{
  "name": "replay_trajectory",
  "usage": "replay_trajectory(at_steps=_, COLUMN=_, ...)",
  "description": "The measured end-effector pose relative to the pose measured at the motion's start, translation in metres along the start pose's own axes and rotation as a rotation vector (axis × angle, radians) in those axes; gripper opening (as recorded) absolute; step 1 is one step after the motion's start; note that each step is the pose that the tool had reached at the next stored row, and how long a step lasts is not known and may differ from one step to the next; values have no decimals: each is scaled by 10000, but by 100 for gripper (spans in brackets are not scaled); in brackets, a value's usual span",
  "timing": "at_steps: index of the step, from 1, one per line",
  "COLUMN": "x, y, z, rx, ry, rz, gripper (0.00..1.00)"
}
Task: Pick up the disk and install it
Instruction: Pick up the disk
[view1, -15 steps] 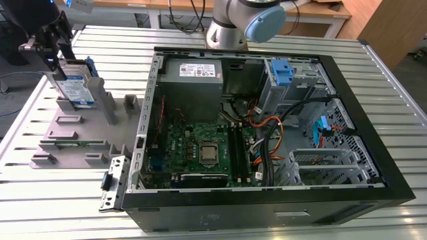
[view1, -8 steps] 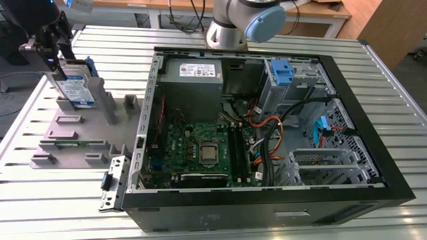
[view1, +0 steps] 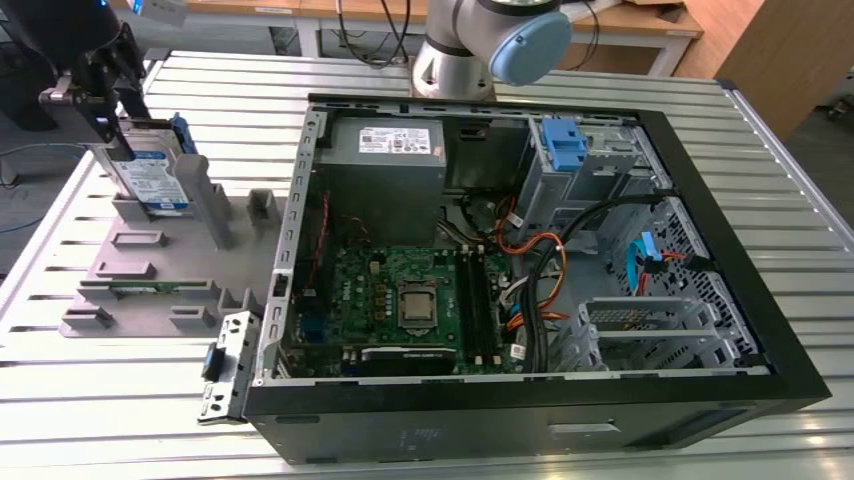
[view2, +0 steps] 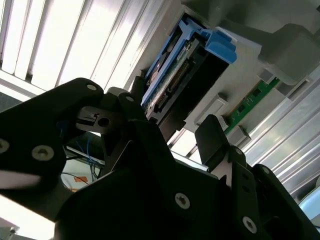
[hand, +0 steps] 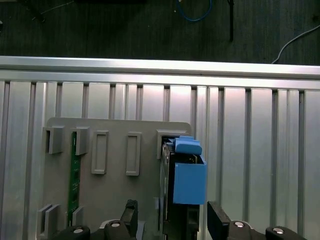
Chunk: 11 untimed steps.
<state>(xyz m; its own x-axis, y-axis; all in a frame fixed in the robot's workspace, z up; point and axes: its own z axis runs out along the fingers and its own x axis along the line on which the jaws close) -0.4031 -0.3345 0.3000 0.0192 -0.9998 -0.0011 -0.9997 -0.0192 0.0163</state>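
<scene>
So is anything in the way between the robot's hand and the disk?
Nothing that I can see. The gripper is open right at the disk, one finger on each side, with only bare gaps between. The disk stands upright in its grey holder.

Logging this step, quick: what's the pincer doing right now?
Pincer: open, straddling the upright disk in its grey holder, not clamped on it.

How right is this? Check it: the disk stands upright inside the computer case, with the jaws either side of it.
Wrong in one respect. The exterior view shows the disk standing upright in the grey holder beside the computer case, not inside it. The gripper does have its jaws either side of it.
</scene>
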Motion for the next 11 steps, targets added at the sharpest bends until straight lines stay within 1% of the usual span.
replay_trajectory(at_steps=1, x=0, y=0, z=0, rx=0, ry=0, rz=0, gripper=63)
replay_trajectory(at_steps=2, x=0, y=0, z=0, rx=0, ry=0, rz=0, gripper=63)
replay_trajectory(at_steps=3, x=0, y=0, z=0, rx=0, ry=0, rz=0, gripper=56)
replay_trajectory(at_steps=4, x=0, y=0, z=0, rx=0, ry=0, rz=0, gripper=56)
replay_trajectory(at_steps=5, x=0, y=0, z=0, rx=0, ry=0, rz=0, gripper=51)
replay_trajectory(at_steps=6, x=0, y=0, z=0, rx=0, ry=0, rz=0, gripper=51)
replay_trajectory(at_steps=7, x=0, y=0, z=0, rx=0, ry=0, rz=0, gripper=44)
replay_trajectory(at_steps=11, x=0, y=0, z=-2, rx=0, ry=0, rz=0, gripper=44)
